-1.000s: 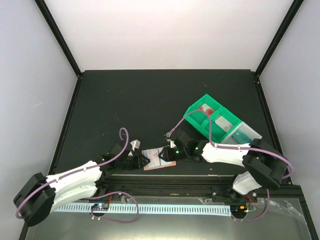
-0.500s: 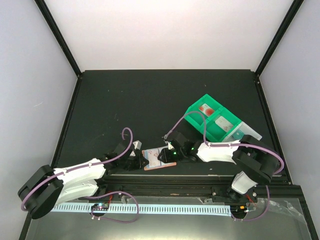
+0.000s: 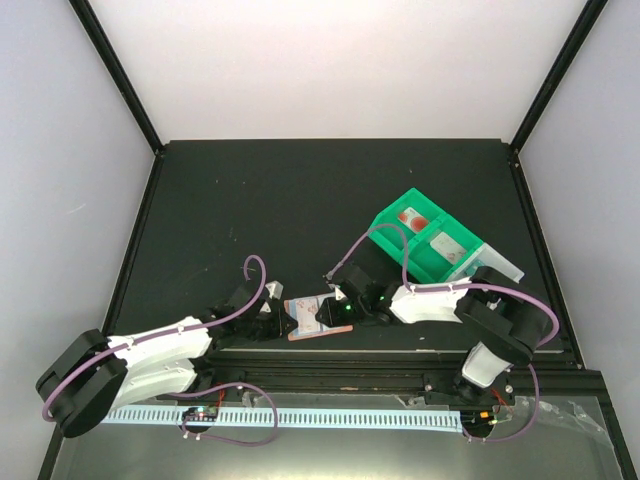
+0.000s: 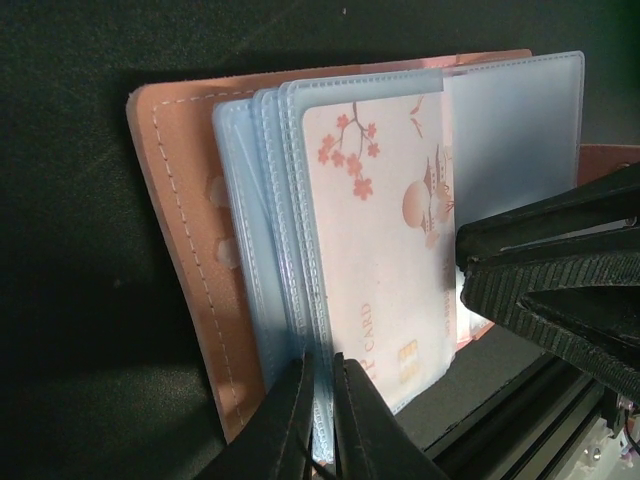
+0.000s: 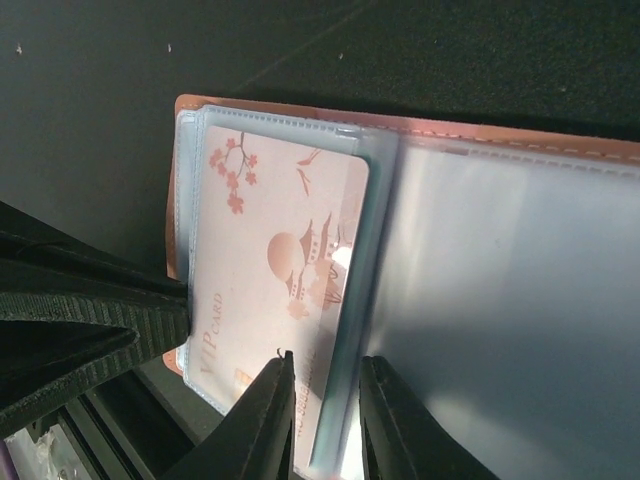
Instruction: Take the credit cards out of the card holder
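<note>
Holding the open card holder (image 3: 303,325) at the 6 o'clock edge of the table (image 3: 300,200), the left gripper (image 4: 322,420) is pinched shut onto the lower lip of the pale blue sleeves (image 4: 248,250). The right gripper (image 5: 322,415), reaching in from 3 o'clock, has its jaws narrowly apart astride the long edge of the credit card (image 5: 275,250), which sits in its sleeve; no clamp is evident yet.

Likely fault: the fingers nip sleeve and card together, so a pull drags the whole holder out of the left pinch, or they slip off the slick plastic.

Compared with one second earlier, the right gripper has advanced toward 9 o'clock over the holder, and the left forearm lies lower. A green bin (image 3: 425,240) stands at 2 o'clock.
</note>
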`<state>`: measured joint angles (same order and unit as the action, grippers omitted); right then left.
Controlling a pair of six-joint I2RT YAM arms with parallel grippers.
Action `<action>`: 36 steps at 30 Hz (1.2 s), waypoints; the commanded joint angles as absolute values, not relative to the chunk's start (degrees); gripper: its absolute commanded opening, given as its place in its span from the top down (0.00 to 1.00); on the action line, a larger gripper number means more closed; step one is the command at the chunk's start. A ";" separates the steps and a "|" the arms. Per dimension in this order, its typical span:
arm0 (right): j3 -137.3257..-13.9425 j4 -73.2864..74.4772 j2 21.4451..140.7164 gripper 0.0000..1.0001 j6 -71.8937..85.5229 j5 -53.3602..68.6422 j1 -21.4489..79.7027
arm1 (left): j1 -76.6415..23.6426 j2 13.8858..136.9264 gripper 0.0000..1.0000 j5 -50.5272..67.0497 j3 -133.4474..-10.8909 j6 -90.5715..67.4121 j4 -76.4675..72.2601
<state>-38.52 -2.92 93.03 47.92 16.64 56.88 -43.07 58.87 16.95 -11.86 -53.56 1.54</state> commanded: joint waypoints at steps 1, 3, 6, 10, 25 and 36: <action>-38.85 -4.67 94.31 0.82 47.56 15.79 57.22 | -42.63 58.87 0.91 15.28 -11.69 -52.48 2.26; -39.00 -4.09 94.32 0.82 47.40 15.14 57.19 | -42.63 58.58 0.91 15.22 -11.69 -52.47 2.64; -38.85 -3.50 94.07 0.84 47.19 14.24 57.22 | -42.63 58.16 0.90 15.00 -11.73 -52.47 3.29; -38.76 -3.02 94.05 0.87 46.95 13.67 57.17 | -42.63 57.43 0.90 14.48 -11.69 -52.47 4.12; -39.00 0.36 92.43 0.90 46.57 11.30 57.22 | -42.63 56.18 0.83 14.14 -11.29 -52.48 5.28; -39.20 -2.58 92.66 0.87 47.77 13.95 57.22 | -42.65 55.76 0.86 14.36 -11.79 -52.30 5.60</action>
<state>-38.52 -1.30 92.20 47.53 13.74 56.93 -43.07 56.62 15.03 -11.79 -53.30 4.49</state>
